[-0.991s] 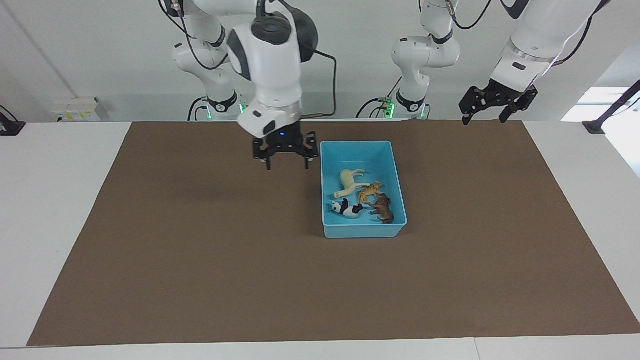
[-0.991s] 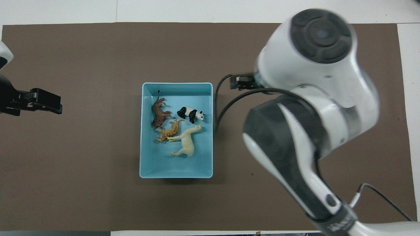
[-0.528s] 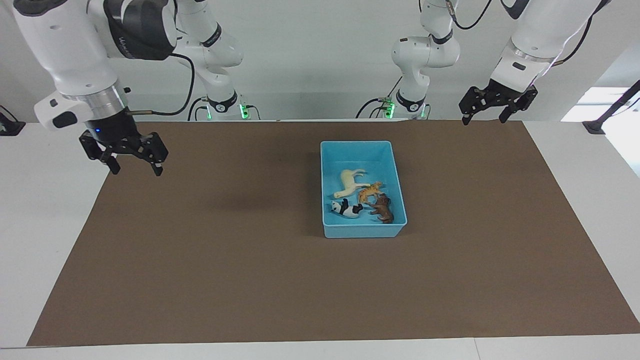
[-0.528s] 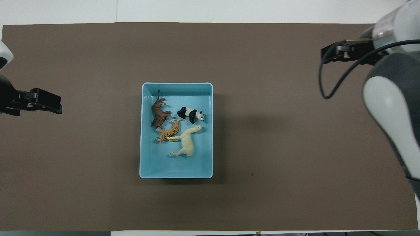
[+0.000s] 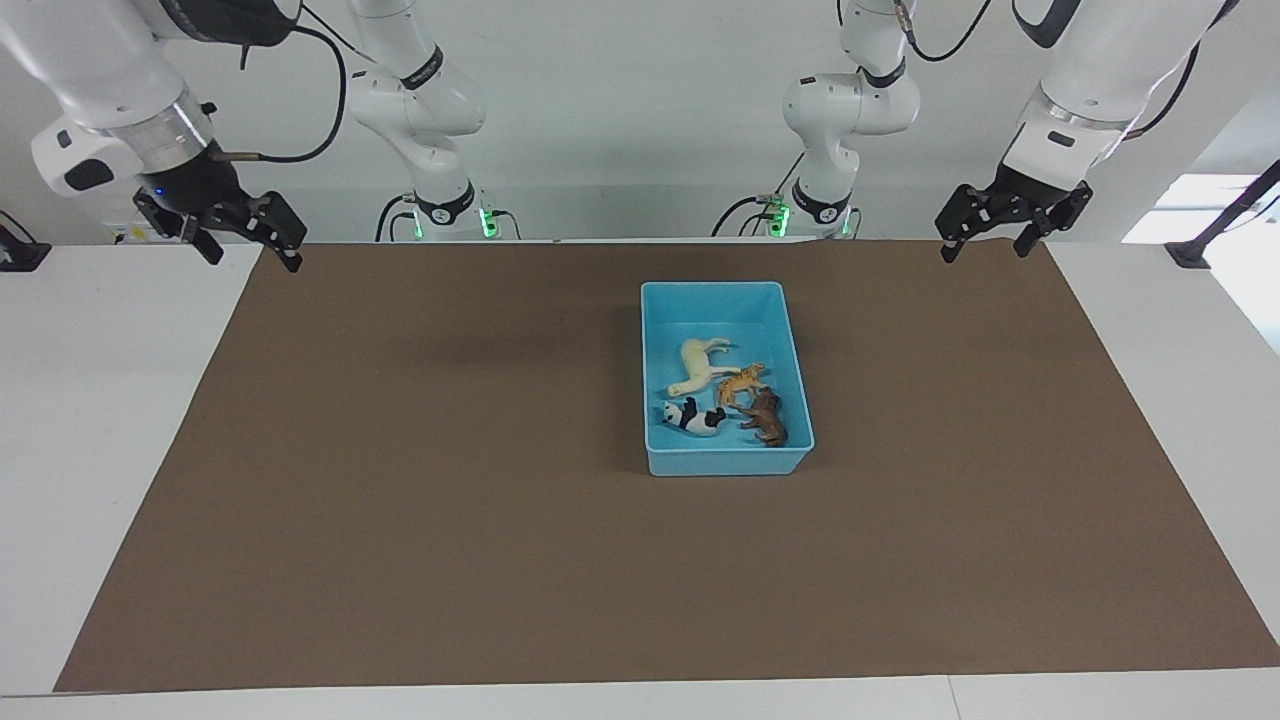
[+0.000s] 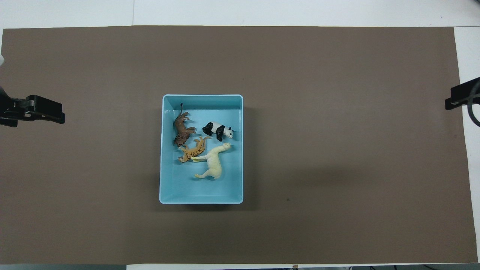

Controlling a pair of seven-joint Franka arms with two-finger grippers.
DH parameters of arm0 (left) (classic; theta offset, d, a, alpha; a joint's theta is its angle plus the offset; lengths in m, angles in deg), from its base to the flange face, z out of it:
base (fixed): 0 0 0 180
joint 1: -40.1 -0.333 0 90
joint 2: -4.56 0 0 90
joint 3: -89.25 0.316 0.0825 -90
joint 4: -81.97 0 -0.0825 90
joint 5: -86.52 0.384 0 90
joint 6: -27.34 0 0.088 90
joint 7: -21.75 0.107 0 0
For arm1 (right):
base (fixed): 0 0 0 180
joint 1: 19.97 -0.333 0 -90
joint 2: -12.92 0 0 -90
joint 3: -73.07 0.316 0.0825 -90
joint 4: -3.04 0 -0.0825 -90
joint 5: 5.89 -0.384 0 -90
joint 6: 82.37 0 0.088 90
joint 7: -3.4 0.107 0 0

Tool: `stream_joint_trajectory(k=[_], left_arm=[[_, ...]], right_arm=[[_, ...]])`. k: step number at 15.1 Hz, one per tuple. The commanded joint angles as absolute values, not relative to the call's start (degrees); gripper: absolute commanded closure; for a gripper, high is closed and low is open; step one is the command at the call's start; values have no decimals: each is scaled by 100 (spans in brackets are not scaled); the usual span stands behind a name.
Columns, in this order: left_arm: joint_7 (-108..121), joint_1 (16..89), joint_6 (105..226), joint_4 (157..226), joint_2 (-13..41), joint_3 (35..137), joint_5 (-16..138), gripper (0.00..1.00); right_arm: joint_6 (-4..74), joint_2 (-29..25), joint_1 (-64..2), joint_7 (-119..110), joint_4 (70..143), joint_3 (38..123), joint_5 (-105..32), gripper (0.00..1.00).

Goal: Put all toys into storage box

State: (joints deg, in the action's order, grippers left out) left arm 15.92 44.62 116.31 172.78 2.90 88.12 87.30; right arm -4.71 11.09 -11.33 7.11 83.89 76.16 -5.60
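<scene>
From the camera facing the robots, the job looked finished: the tiger (image 5: 741, 382), the cream long-necked animal (image 5: 699, 364), the panda (image 5: 692, 416) and the lion (image 5: 765, 415) all lay inside the blue storage box (image 5: 722, 462), which sat on the brown mat (image 5: 420, 480) about midway between the arms' ends of the table. The right gripper (image 5: 247, 244) hung over the mat's corner at its own end, fingers spread wide and empty; the left gripper (image 5: 985, 232) hung over the corner at its end, also spread and empty. No toy lay outside the box, so I judged that the next move called for no grasp, only for both arms to wait. The mat covered a white table (image 5: 90, 420), with a pale wall at the robots' end. From overhead, the box (image 6: 201, 199) held all four toys lying close together around the middle, and only dark tips of the left gripper (image 6: 35, 112) and right gripper (image 6: 461, 98) showed at the edges.
</scene>
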Motion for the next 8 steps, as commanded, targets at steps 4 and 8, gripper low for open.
stream_joint_trajectory(k=[4, 8], left_arm=[[1665, 4405, 12033, 17866, 183, 8802, 8678, 0], [1683, 4361, 11883, 17584, 490, 8810, 8669, 0]], right_arm=[[-355, 1493, -1012, 78, 8934, 7597, -467, 0], [-55, 1520, -968, 76, 9084, 7597, -466, 0]])
